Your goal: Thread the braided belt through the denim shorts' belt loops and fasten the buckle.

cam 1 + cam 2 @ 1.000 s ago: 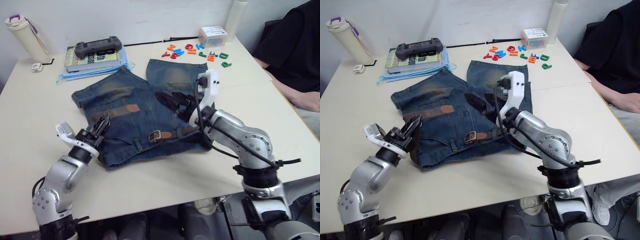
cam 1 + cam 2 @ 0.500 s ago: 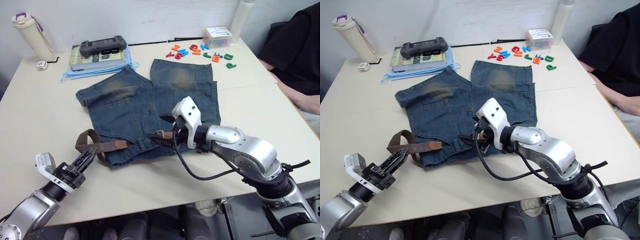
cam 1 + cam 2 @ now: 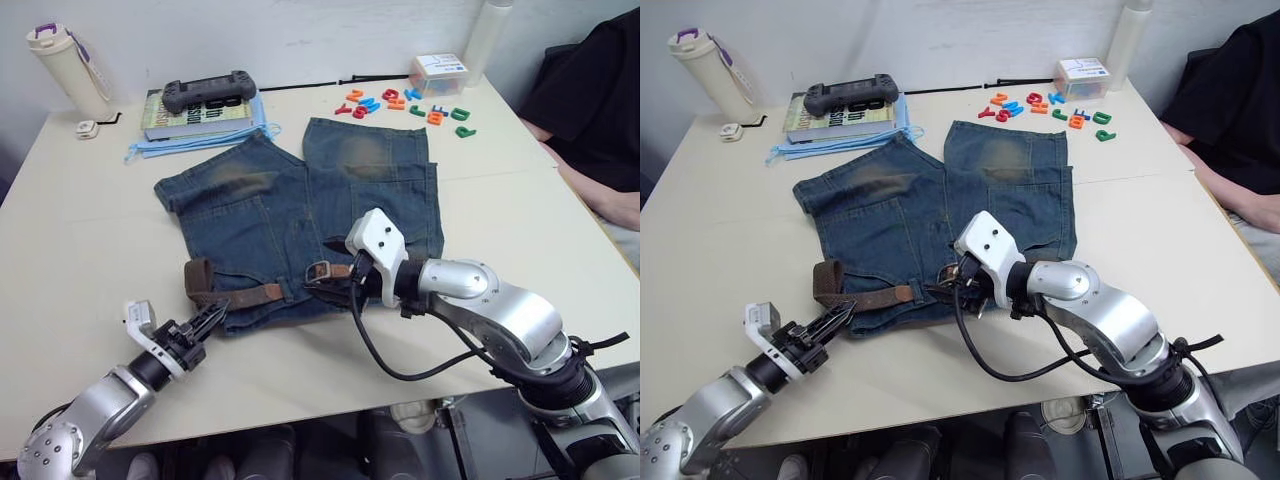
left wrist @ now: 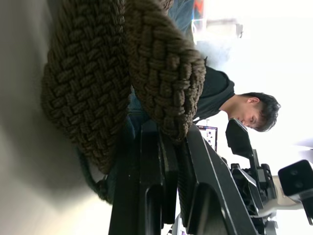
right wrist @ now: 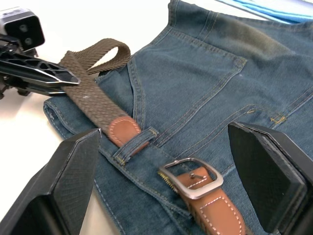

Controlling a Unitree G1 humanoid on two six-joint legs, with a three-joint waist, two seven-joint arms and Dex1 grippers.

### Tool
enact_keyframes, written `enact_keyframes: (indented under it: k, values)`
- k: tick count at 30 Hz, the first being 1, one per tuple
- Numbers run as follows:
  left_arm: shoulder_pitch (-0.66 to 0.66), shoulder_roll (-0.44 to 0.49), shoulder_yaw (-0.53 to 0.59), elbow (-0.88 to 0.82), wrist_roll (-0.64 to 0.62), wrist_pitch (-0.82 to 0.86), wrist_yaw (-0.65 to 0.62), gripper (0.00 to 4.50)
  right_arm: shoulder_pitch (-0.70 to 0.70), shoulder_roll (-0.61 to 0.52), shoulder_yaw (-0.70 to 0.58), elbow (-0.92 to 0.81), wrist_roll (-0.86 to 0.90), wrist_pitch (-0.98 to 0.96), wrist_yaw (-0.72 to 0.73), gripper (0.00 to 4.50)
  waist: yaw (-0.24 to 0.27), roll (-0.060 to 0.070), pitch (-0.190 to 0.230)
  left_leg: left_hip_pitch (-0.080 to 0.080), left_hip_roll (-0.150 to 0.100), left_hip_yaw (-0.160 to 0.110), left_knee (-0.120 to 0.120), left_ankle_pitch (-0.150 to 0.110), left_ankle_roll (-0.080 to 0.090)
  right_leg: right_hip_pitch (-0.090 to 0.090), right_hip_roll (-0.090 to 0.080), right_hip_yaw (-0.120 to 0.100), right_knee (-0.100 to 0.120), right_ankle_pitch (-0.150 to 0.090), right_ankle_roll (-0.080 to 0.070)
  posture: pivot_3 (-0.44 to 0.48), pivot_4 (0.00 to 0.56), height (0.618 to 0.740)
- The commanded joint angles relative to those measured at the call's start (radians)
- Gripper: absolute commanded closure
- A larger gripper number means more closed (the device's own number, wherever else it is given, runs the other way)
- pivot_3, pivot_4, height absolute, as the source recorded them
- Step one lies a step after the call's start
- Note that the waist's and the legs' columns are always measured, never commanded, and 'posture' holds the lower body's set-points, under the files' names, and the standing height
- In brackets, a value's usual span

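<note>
left gripper: closed, gripping braided belt at shorts corner | right gripper: open wide above buckle | belt tip under a belt loop

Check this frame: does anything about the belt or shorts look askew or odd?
Yes. The braided belt folds back on itself in a loose loop off the waistband's end instead of lying flat along the denim shorts. Its tan tip is tucked under one belt loop, short of the buckle, which is unfastened.
</note>
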Motion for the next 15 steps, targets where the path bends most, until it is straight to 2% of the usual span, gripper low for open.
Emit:
enact_keyframes:
  k: [1,6,10,15]
  values:
    - [0.01,0.011,-0.018,-0.044,-0.013,-0.013,0.007,4.5,0.0,0.008,-0.045,-0.059,-0.012,0.01,0.002,0.04,0.0,0.0,0.0,0.0,0.0,0.0,0.0,0.0,0.0,0.0,0.0,0.0,0.0,0.0,0.0,0.0,0.15,0.738]
    - [-0.008,-0.004,-0.021,-0.078,-0.013,-0.029,0.023,4.5,0.002,0.011,-0.054,-0.065,-0.027,0.021,0.004,0.04,0.0,0.0,0.0,0.0,0.0,0.0,0.0,0.0,0.0,0.0,0.0,0.0,0.0,0.0,0.0,0.0,0.15,0.738]
    - [-0.061,-0.034,-0.076,-0.092,-0.013,-0.051,0.069,4.5,-0.004,-0.001,-0.031,-0.055,-0.072,0.017,0.013,0.04,0.003,0.0,0.0,0.0,0.0,0.0,0.0,0.0,0.0,0.0,0.0,0.0,0.0,0.0,0.0,0.0,0.15,0.738]
    - [-0.084,-0.056,-0.123,-0.095,-0.013,-0.083,0.124,4.5,-0.041,-0.092,0.127,-0.017,-0.317,-0.147,0.073,0.04,0.013,0.0,0.0,0.0,-0.002,0.001,0.001,0.0,0.001,0.001,0.001,0.0,0.0,0.001,0.001,0.0,0.15,0.738]
